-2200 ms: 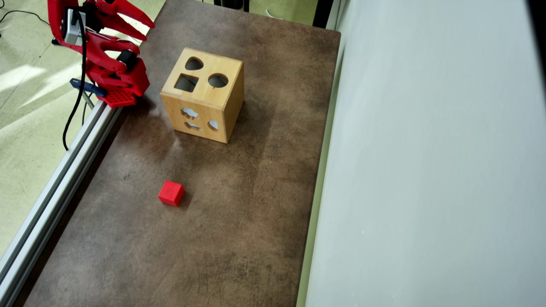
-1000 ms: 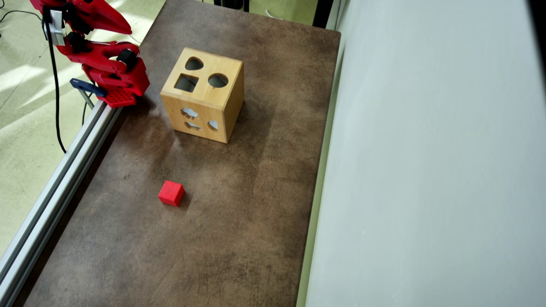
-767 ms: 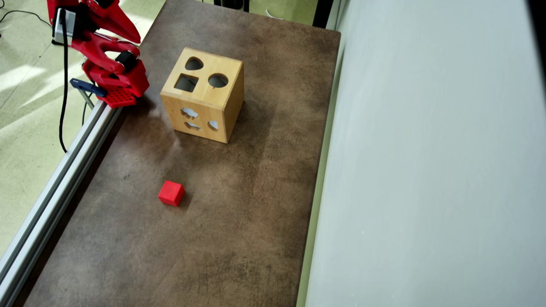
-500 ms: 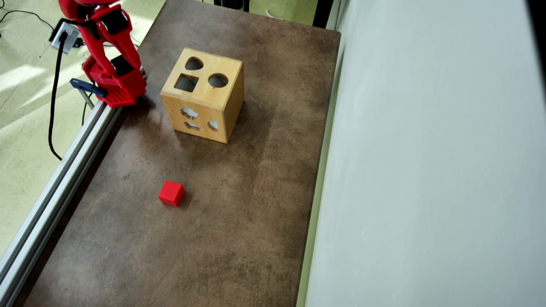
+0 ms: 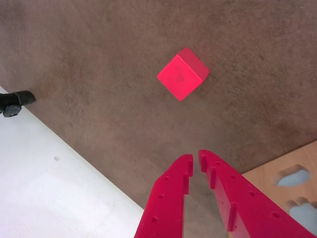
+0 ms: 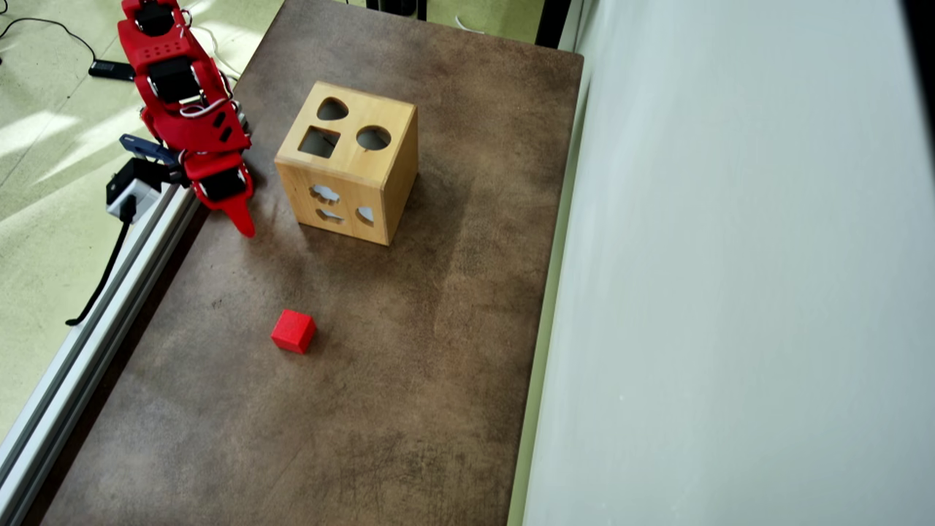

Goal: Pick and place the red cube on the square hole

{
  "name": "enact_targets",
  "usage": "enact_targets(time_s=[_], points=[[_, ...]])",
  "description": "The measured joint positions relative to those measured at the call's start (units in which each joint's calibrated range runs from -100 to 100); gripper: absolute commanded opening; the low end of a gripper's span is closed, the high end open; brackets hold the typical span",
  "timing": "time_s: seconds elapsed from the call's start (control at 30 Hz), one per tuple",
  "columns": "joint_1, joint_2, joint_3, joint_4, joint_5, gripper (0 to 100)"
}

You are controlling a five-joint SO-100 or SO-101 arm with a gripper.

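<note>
Swung out from its fold, red two-finger gripper (image 5: 195, 164) now aims tips-together at small bright-red plastic cube (image 6: 294, 331), sighting before opening.

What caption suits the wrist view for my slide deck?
Nearly closed pincer hovers short of the red cube on the brown table.

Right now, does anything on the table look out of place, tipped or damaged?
Nothing stands out. The cube sits flat on the table, apart from the box, which stands upright with its square hole facing up. The gripper is nearly closed and empty, short of the cube.
</note>
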Motion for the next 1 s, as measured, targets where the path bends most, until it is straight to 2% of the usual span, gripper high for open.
enact_targets(time_s=[0.27,0.67,1.0], points=[[0.00,7.20,0.00,-5.49,-1.76,3],[0.00,7.20,0.00,-5.49,-17.73,3],[0.00,7.46,0.00,-5.49,-19.34,3]])
